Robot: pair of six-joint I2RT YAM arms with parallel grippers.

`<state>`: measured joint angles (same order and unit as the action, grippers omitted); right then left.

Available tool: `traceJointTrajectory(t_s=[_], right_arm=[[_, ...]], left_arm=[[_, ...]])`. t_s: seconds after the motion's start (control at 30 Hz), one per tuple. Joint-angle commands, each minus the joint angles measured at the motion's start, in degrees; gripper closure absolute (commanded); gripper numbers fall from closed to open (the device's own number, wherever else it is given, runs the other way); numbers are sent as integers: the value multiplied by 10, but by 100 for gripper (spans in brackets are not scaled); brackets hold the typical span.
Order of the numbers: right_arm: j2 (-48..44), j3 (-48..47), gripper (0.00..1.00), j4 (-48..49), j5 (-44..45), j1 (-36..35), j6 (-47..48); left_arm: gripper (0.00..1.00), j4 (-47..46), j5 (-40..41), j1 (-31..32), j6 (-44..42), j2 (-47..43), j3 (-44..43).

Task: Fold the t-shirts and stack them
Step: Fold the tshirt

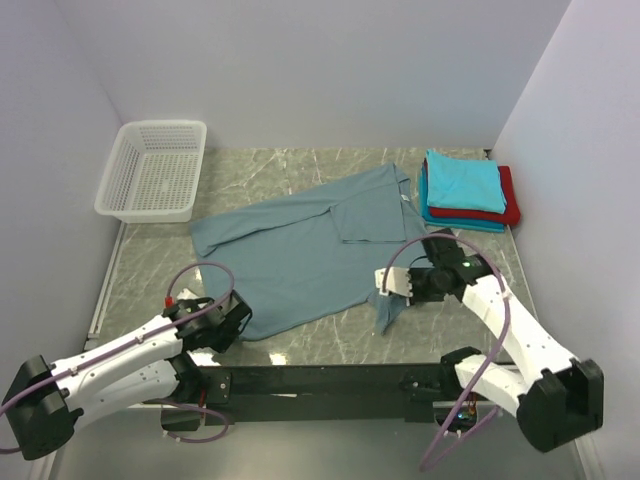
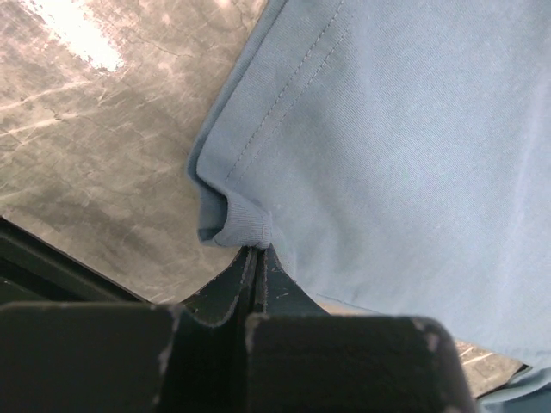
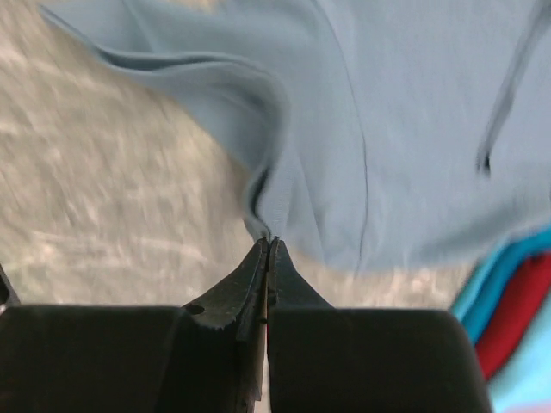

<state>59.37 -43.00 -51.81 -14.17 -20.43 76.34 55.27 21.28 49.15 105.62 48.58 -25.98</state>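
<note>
Tee [image 1: 300, 250], grey-blue, lies spread and rumpled across the middle of the table [image 1: 300, 165], its far right part folded over itself. Its neck label cannot be made out. The right wrist view is blurred, so the cloth there shows only as soft folds. In the stack at the far right, the turquoise shirt [image 1: 462, 182] covers most of the red [image 1: 510, 195] and teal [image 1: 465, 222] ones, leaving only their edges visible.

The left gripper [image 2: 258, 254] is closed tight on the tee's near left corner, with the hem bunched at its tips. The right gripper [image 3: 269, 245] is pinched on a fold at the tee's near right edge, and a flap droops below it. A basket [image 1: 155, 170] sits at the far left, apart from the tee.
</note>
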Motion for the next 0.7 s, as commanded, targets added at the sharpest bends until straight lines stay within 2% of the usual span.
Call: traceJointTrajectory(t_s=[0.0,0.2,0.5,0.67], right_arm=[[-49,-31,100,-43,-1,68,32],[-87,-38,100,-14,-1,129,29],[-82,-66,100,77,-16,135,-34],[-78,-89,100,96,-44,133,-59]], left_arm=[[100,19,14,-1,0,-16,-22],[100,31,23,-1,-1,-17,-40],[100,54,53,-2,6,-19,-81],[100,62,67,-2,22,-22,-94]])
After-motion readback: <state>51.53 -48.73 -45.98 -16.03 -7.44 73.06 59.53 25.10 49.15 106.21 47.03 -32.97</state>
